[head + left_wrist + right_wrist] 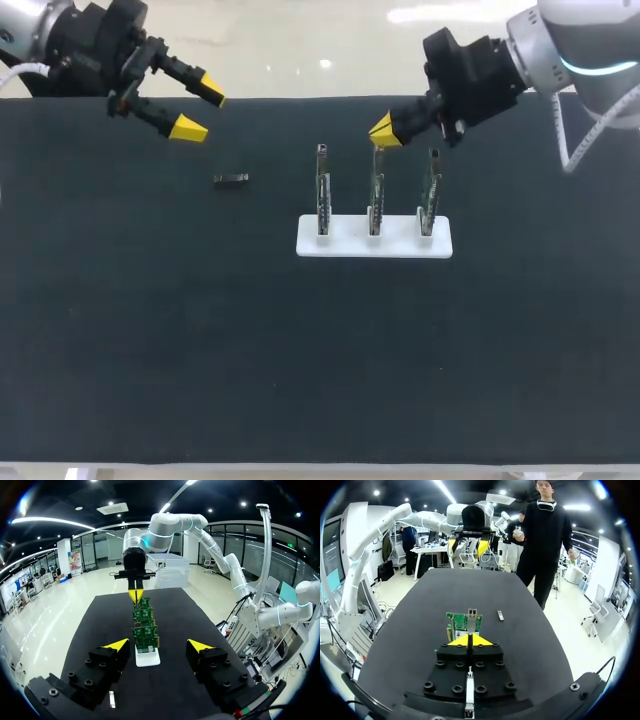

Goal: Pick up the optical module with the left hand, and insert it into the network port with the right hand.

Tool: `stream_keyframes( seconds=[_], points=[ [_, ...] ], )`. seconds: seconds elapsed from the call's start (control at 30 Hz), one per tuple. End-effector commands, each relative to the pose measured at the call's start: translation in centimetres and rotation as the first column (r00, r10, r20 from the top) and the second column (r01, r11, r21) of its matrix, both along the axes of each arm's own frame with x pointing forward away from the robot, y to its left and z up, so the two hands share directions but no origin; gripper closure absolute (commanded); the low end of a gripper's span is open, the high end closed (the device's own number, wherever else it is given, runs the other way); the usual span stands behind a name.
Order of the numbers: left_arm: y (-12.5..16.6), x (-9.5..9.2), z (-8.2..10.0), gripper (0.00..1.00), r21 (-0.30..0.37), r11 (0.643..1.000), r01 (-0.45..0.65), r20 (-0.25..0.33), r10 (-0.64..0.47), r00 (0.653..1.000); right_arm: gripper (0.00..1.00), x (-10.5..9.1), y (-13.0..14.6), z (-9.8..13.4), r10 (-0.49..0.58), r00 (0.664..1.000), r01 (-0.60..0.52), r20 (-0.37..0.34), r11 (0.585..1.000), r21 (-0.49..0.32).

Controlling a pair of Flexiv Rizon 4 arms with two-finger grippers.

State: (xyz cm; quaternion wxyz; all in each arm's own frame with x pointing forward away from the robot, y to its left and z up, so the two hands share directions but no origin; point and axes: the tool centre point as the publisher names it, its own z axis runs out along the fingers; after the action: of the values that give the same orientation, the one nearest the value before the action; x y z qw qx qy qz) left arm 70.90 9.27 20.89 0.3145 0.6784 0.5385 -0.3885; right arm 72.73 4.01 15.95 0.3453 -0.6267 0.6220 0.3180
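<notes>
Optical module (231,179) flat, long axis left-right, left gripper (200,110) spread wide, empty, right gripper (384,132) pinched together

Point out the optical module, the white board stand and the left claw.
optical module (231,179): head view, middle of its body.
white board stand (348,248): head view, bare front strip of its base.
left claw (200,110): head view, midway between its yellow tips.
</notes>
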Motion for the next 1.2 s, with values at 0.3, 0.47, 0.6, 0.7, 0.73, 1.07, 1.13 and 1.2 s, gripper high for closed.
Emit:
stream_keyframes(
  seconds=[0.3,0.47,0.6,0.7,0.73,1.07,1.13,1.2],
  points=[
    [0.0,0.1,0.1,0.0,0.004,1.0,0.001,-0.002,-0.001,1.0,1.0,-1.9,-2.5,3.2,-0.026,0.999,0.025,-0.022,0.999,-0.038],
    [0.0,0.1,0.1,0.0,0.004,1.0,0.001,-0.002,-0.001,1.0,1.0,-2.6,-4.9,4.3,-0.015,0.999,0.013,-0.039,0.999,-0.04],
    [0.0,0.1,0.1,0.0,0.004,1.0,0.001,-0.002,-0.001,1.0,1.0,-3.3,-7.3,4.8,-0.014,0.999,0.012,-0.049,0.999,-0.041],
    [0.0,0.1,0.1,0.0,0.004,1.0,0.001,-0.002,-0.001,1.0,1.0,-3.6,-9.1,5.0,-0.006,0.998,0.003,-0.056,0.999,-0.045],
    [0.0,0.1,0.1,0.0,0.004,1.0,0.001,-0.002,-0.001,1.0,1.0,-3.7,-9.7,5.0,-0.001,0.998,-0.001,-0.057,0.999,-0.049],
    [0.0,0.1,0.1,0.0,0.004,1.0,0.001,-0.002,-0.001,1.0,1.0,-3.8,-14.7,4.5,0.0,0.999,-0.004,-0.053,0.997,-0.074],
    [0.0,0.1,0.1,0.0,0.004,1.0,0.001,-0.002,-0.001,1.0,1.0,-3.6,-15.4,4.5,-0.007,0.999,0.004,-0.041,0.997,-0.076],
    [0.0,0.1,0.1,0.0,0.004,1.0,0.001,-0.002,-0.001,1.0,1.0,-3.3,-15.9,4.5,-0.008,0.998,0.004,-0.057,0.998,-0.066]
  ],
)
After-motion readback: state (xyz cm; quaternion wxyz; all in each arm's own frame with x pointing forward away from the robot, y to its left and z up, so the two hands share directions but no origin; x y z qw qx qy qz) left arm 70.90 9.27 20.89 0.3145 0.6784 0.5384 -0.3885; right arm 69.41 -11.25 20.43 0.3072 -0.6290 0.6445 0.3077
